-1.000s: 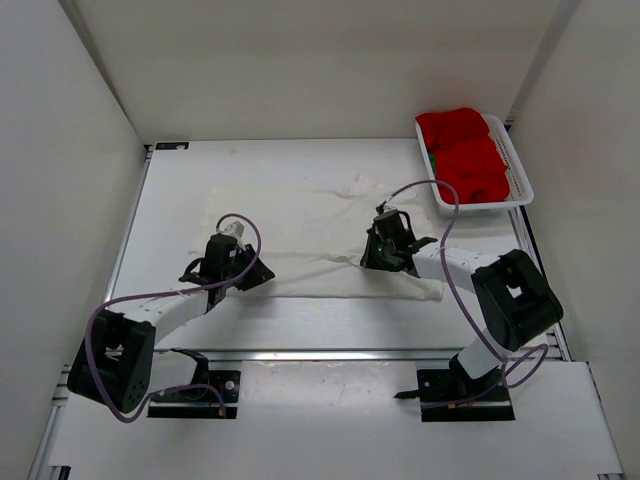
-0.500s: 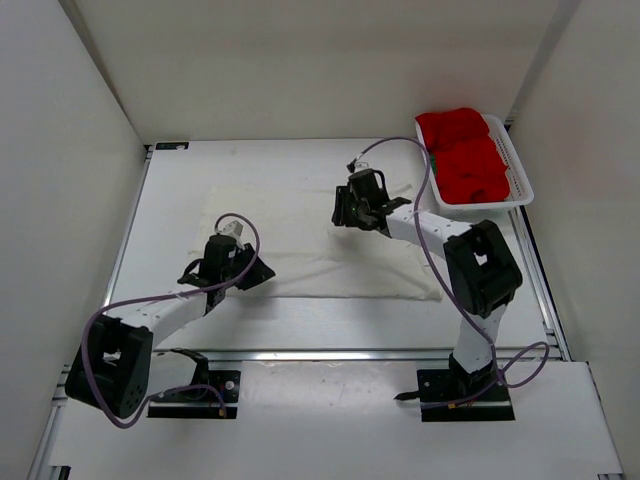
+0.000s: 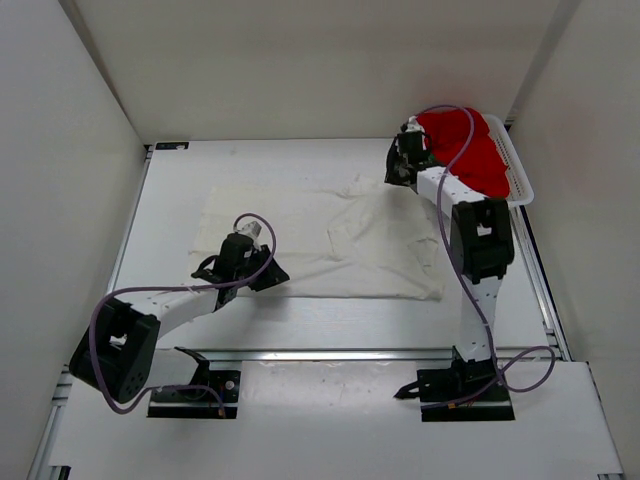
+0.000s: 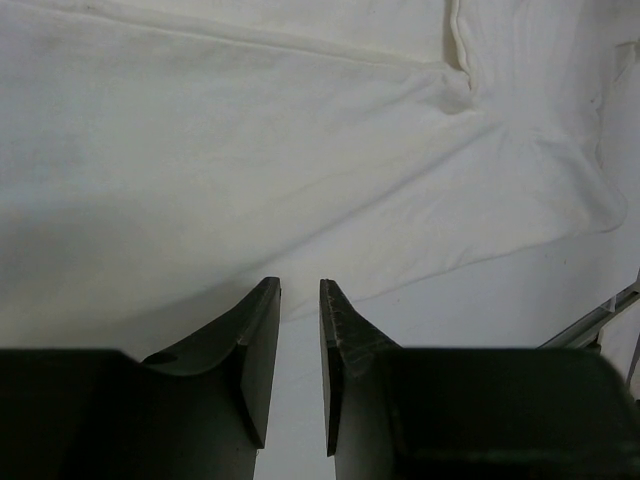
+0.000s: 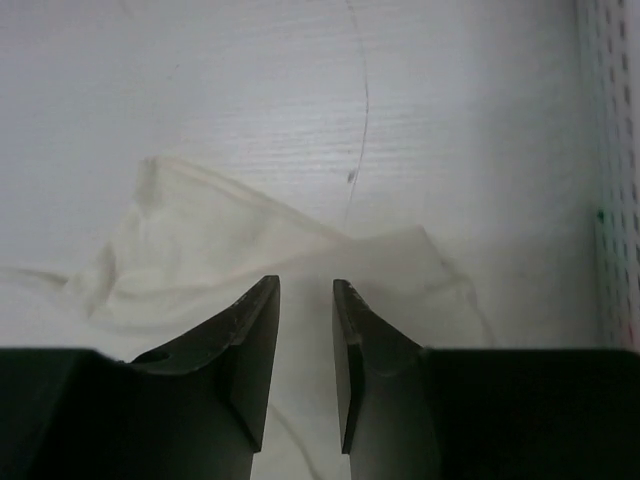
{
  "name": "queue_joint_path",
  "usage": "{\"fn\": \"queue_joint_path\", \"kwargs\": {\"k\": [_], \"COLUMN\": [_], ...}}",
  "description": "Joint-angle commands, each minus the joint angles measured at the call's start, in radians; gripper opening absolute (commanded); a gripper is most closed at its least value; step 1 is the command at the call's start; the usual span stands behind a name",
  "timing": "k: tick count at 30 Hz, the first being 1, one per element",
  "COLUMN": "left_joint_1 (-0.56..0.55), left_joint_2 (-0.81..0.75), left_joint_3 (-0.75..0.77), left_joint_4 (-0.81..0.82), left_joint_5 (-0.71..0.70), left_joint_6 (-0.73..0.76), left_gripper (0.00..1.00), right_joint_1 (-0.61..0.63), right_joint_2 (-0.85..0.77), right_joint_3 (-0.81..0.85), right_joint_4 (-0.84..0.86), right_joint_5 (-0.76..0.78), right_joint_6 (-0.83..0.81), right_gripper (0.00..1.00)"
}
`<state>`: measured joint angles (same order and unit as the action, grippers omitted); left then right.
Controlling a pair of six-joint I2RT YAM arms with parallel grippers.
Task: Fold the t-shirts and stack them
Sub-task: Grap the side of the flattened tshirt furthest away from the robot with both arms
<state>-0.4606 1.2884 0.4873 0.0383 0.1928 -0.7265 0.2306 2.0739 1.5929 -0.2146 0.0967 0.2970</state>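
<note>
The white shirt [image 3: 320, 235] is lying spread on the surface [image 3: 180, 180], left of the basket [image 3: 518, 170] and a little nearer the arms. The red shirt [image 3: 470, 150] is sitting heaped inside the basket. The right claw [image 5: 306, 288] is hovering just beside the basket's left wall, over the rumpled shirt corner closest to it, jaws narrowly apart and gripping nothing. The left claw [image 4: 300, 290] is hanging well away from the basket, over the shirt's near hem, also narrowly parted and empty.

This looks like the start of a fold. To do it well, each claw should be dropping squarely onto its edge, pinching the full thickness of cloth, then lifting level so nothing drags or twists.

The shirt's long axis is running side to side, one end pointing toward the basket; I cannot tell where the collar is.
</note>
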Motion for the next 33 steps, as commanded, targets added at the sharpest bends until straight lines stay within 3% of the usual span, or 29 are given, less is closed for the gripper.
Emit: {"fn": "queue_joint_path", "kwargs": {"k": [1, 5, 11, 17, 23, 28, 33], "left_joint_1": [-0.003, 0.004, -0.009, 0.007, 0.031, 0.053, 0.053], "left_joint_2": [-0.011, 0.011, 0.049, 0.066, 0.060, 0.052, 0.042], "left_joint_3": [0.016, 0.010, 0.022, 0.014, 0.025, 0.022, 0.027], "left_joint_4": [0.028, 0.032, 0.051, 0.074, 0.057, 0.051, 0.037], "left_joint_5": [0.028, 0.042, 0.074, 0.093, 0.099, 0.106, 0.106], "left_joint_6": [-0.007, 0.001, -0.002, -0.007, -0.001, -0.004, -0.001], "left_gripper": [0.34, 0.33, 0.34, 0.34, 0.33, 0.33, 0.33], "right_joint_1": [0.007, 0.036, 0.055, 0.056, 0.058, 0.052, 0.039], "right_joint_2": [0.148, 0.288, 0.396, 0.555, 0.549, 0.571, 0.623], "right_joint_3": [0.204, 0.409, 0.581, 0.818, 0.820, 0.857, 0.918], "right_joint_4": [-0.136, -0.232, -0.281, -0.434, -0.407, -0.388, -0.241], "right_joint_5": [0.009, -0.037, -0.071, -0.066, -0.087, -0.176, -0.322], "right_joint_6": [-0.061, -0.113, -0.117, -0.118, -0.102, -0.070, 0.043], "right_gripper": [0.27, 0.36, 0.46, 0.46, 0.35, 0.10, 0.00]}}
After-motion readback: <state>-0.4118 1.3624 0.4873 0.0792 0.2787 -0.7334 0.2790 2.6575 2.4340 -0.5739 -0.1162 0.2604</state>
